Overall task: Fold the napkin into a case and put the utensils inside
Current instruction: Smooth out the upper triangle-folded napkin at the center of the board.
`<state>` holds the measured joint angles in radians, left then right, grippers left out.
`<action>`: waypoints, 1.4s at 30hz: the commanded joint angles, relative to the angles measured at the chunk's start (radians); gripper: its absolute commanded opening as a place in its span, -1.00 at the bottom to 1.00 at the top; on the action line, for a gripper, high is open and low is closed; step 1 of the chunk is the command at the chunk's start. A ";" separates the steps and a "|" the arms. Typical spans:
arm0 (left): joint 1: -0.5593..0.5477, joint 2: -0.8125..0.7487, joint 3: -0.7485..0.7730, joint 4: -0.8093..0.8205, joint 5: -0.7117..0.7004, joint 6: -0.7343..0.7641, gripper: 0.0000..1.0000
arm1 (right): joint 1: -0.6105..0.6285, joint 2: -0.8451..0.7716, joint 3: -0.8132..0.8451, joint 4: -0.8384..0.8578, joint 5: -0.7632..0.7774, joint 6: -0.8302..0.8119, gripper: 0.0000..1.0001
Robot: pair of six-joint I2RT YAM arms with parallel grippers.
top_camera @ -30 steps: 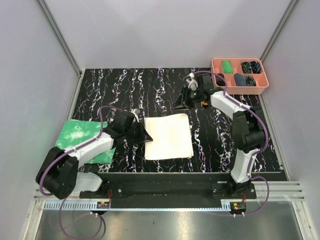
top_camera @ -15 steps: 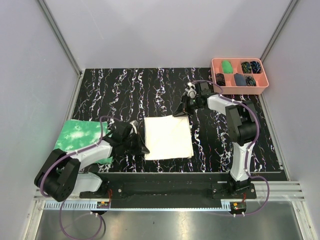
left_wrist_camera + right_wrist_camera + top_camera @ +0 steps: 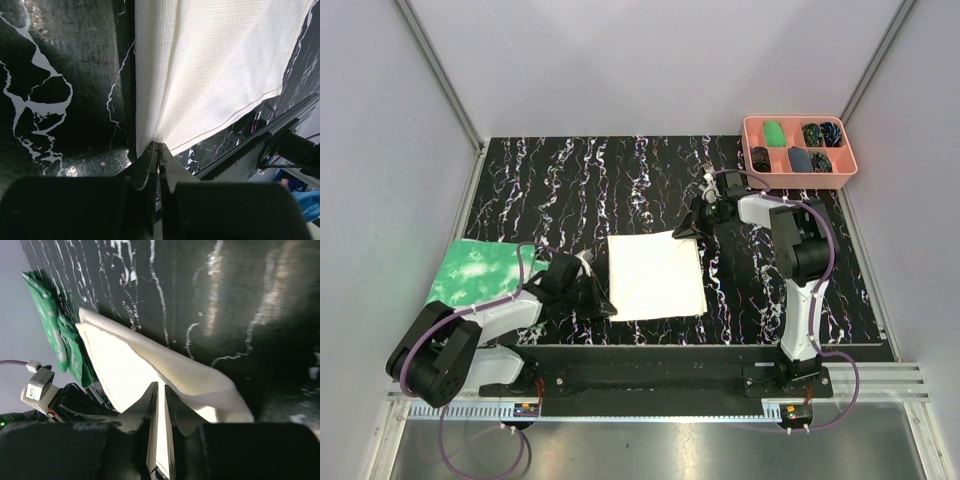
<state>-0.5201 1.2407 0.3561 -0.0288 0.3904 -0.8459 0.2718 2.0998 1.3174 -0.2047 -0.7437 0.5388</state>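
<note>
The cream-white napkin (image 3: 657, 277) lies flat as a square on the black marbled table. My left gripper (image 3: 607, 305) is low at its near-left corner, jaws shut on the napkin's (image 3: 215, 65) hem, as the left wrist view (image 3: 159, 145) shows. My right gripper (image 3: 688, 232) is at the far-right corner. In the right wrist view, the right gripper (image 3: 161, 387) has its jaws pinched on the napkin (image 3: 130, 365), with the corner raised and curling over one finger. No case shape shows. The utensils are mostly hidden under my right arm.
A green-and-white mottled cloth (image 3: 480, 272) lies at the left, beside the left arm. A pink compartment tray (image 3: 799, 150) with small dark and green items stands at the back right corner. Grey walls enclose the table.
My left gripper slid toward the near edge to the napkin's near-left corner. My right gripper came down onto the far-right corner and closed on it, lifting that corner slightly.
</note>
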 commanded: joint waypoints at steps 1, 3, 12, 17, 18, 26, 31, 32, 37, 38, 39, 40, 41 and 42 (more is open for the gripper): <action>-0.001 0.020 -0.040 0.050 -0.015 0.001 -0.88 | -0.040 0.011 -0.009 0.041 0.011 -0.016 -0.64; -0.001 0.025 -0.048 0.053 -0.024 -0.001 -0.89 | -0.049 0.038 -0.003 0.042 0.004 -0.020 -0.64; -0.001 -0.035 -0.006 0.032 0.010 0.004 -0.71 | -0.049 0.010 0.101 -0.088 0.067 -0.100 -0.60; -0.001 -0.210 0.113 -0.132 -0.005 0.005 -0.29 | -0.045 -0.142 0.095 -0.246 0.154 -0.142 -0.45; 0.003 -0.227 0.138 -0.157 -0.018 0.010 -0.21 | -0.040 -0.205 0.083 -0.260 0.187 -0.143 -0.40; 0.149 -0.061 0.420 -0.299 0.022 0.149 0.50 | 0.195 -0.444 -0.056 -0.311 0.395 -0.082 0.31; 0.222 0.213 0.659 -0.407 0.068 0.318 0.34 | 0.322 -0.486 -0.177 -0.230 0.440 0.018 0.49; 0.229 0.253 0.690 -0.446 0.058 0.339 0.34 | 0.331 -0.489 -0.196 -0.210 0.441 0.029 0.48; 0.270 0.495 0.871 -0.549 0.110 0.468 0.35 | 0.331 -0.515 -0.316 -0.194 0.454 0.035 0.29; 0.276 0.520 0.888 -0.553 0.117 0.475 0.34 | 0.331 -0.536 -0.328 -0.184 0.452 0.038 0.23; 0.282 0.563 0.914 -0.551 0.142 0.487 0.32 | 0.331 -0.549 -0.349 -0.182 0.446 0.039 0.21; 0.282 0.584 0.928 -0.545 0.152 0.495 0.29 | 0.331 -0.558 -0.359 -0.173 0.440 0.039 0.18; 0.281 0.603 0.938 -0.543 0.159 0.499 0.28 | 0.333 -0.575 -0.365 -0.171 0.429 0.043 0.15; 0.282 0.638 0.955 -0.542 0.154 0.502 0.27 | 0.333 -0.583 -0.375 -0.167 0.425 0.052 0.14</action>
<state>-0.2466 1.8072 1.2282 -0.5350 0.4767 -0.4252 0.6037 1.6100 0.9600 -0.4316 -0.3229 0.5625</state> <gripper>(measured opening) 0.647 0.591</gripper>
